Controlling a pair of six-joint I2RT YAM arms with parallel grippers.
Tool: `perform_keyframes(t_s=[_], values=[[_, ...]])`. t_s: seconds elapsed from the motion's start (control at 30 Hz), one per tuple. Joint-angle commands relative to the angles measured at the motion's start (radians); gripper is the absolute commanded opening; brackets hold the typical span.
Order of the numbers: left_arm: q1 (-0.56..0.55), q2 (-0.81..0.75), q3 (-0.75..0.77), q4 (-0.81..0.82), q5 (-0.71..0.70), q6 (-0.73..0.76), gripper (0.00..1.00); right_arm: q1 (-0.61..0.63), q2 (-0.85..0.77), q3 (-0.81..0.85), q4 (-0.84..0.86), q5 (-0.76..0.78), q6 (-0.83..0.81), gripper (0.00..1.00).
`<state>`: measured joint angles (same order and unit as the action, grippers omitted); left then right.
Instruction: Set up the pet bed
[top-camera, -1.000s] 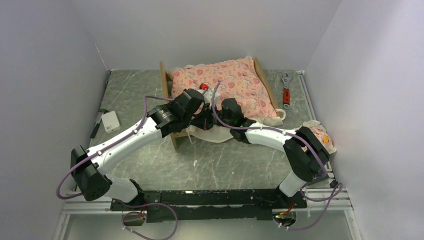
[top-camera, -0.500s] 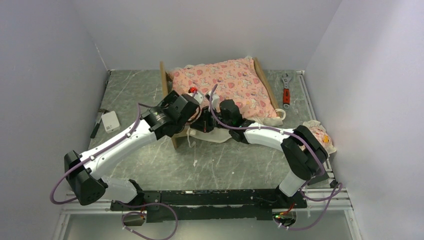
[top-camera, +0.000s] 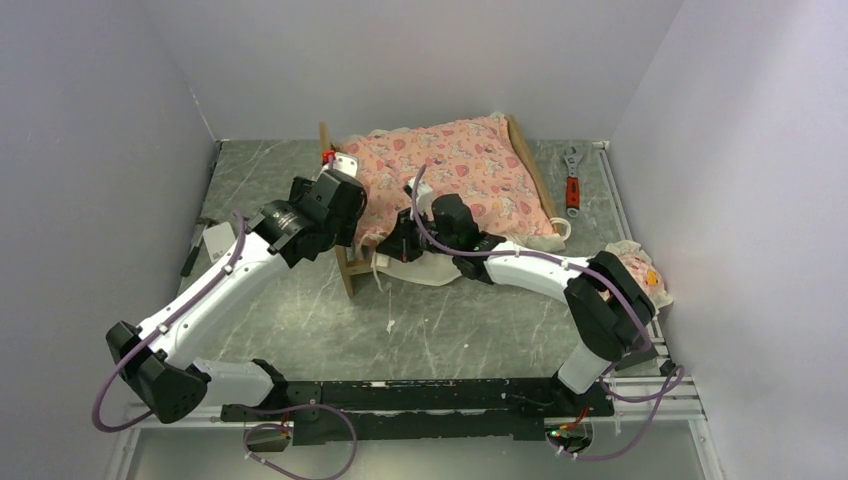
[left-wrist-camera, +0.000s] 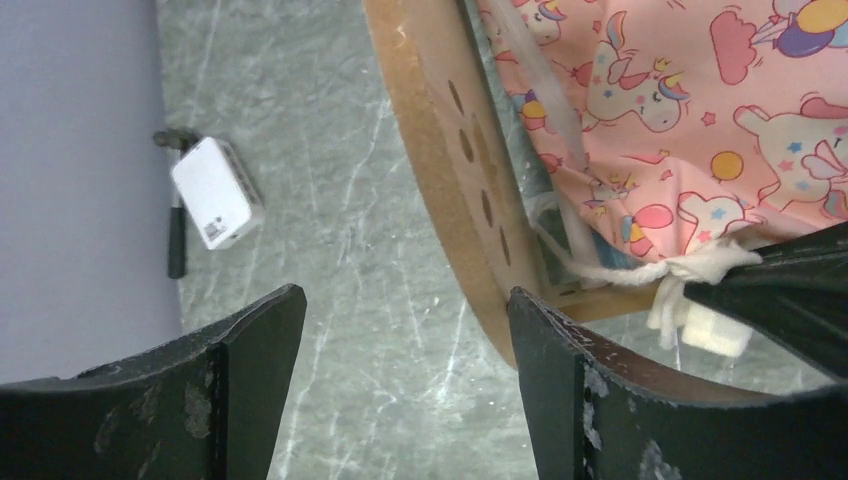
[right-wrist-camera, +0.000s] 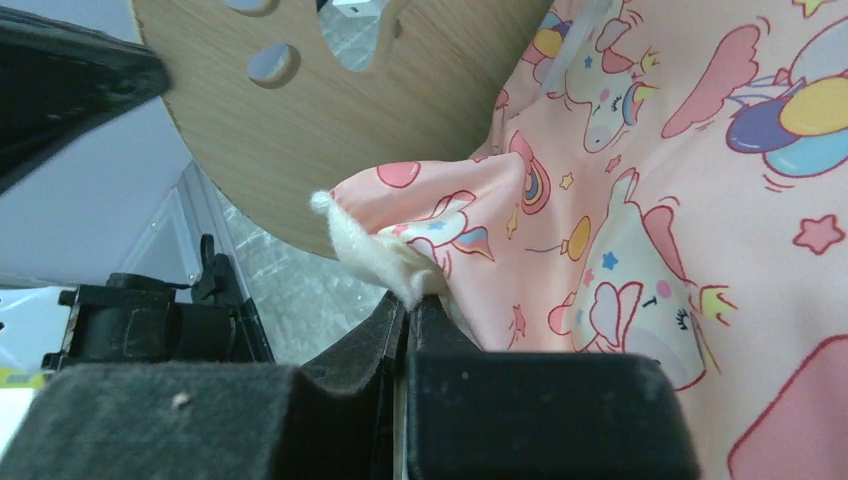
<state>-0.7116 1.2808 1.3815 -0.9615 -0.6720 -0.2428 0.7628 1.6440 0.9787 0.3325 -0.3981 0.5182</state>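
Observation:
The pet bed (top-camera: 346, 272) is a light-wood frame; its rounded headboard (left-wrist-camera: 440, 130) with cutout holes faces left and its footboard (top-camera: 528, 158) is at the right. A pink cartoon-print mattress (top-camera: 460, 165) lies across it, its front edge hanging over the frame. My right gripper (right-wrist-camera: 410, 300) is shut on the mattress's white frilled corner (right-wrist-camera: 375, 255) beside the headboard (right-wrist-camera: 330, 130), and it sits at the bed's near left corner (top-camera: 394, 244). My left gripper (left-wrist-camera: 400, 335) is open and empty, above the floor just left of the headboard (top-camera: 330, 205).
A small white box (left-wrist-camera: 215, 195) and a black tool (top-camera: 192, 250) lie by the left wall. A red-handled wrench (top-camera: 572, 182) lies right of the bed. A small frilled pillow (top-camera: 642, 272) rests by the right wall, behind the right arm's elbow.
My left gripper has opened, let go at the mattress's near left corner, and drawn back to the left past the headboard. The right gripper has kept its grip and barely moved.

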Motion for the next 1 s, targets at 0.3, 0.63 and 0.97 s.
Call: perform_keyframes(t_s=[0.3, 0.63, 0.97], values=[[0.075, 0.022, -0.051, 0.127, 0.228, -0.052, 0.07, 0.05, -0.149, -0.025, 0.007, 0.108, -0.135, 0.0], [-0.003, -0.062, -0.014, 0.227, 0.37, 0.095, 0.0, 0.051, -0.204, -0.038, 0.006, 0.032, -0.161, 0.0], [-0.135, -0.197, -0.13, 0.144, 0.252, -0.079, 0.0, 0.052, -0.283, -0.113, -0.077, 0.072, -0.192, 0.01]])
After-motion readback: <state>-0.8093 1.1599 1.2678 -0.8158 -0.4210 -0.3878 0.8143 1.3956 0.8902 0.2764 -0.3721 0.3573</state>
